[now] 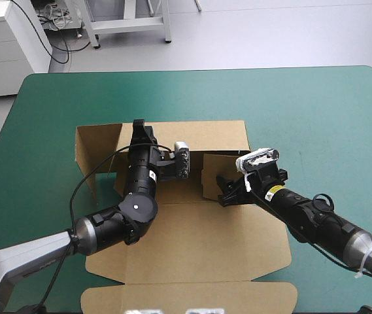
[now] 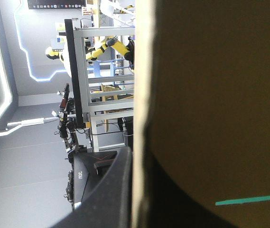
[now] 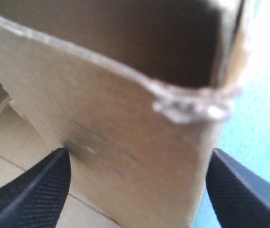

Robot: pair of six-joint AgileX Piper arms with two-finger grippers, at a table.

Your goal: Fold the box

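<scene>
Brown box point(image 1: 199, 252) sits mid-table on the teal-green cover point(image 1: 323, 111), partly built. Base is flat, lid panel is flat toward the near edge and cut off there, far wall point(image 1: 199, 134) is raised.

My left gripper point(image 1: 138, 131) reaches over the base to the far wall's left end. In the left wrist view the wall's pale cut edge point(image 2: 141, 95) runs straight between the fingers. One black finger point(image 2: 106, 190) lies against one side of it. The other is only a dark curve on the shaded board, so I read them as pinched on the wall with the sheet between. Just a thin sliver of cover shows there.

My right gripper point(image 1: 228, 195) is at a small upright flap point(image 1: 213, 173) near the wall's right end. In the right wrist view its fingers point(image 3: 30, 194) stand wide apart on either side of that flap, which fills the gap. I can't tell whether either pad touches the board, too blurred. The flap's top corner looks frayed.

From above, the left arm hides the box's left inner corner.
</scene>
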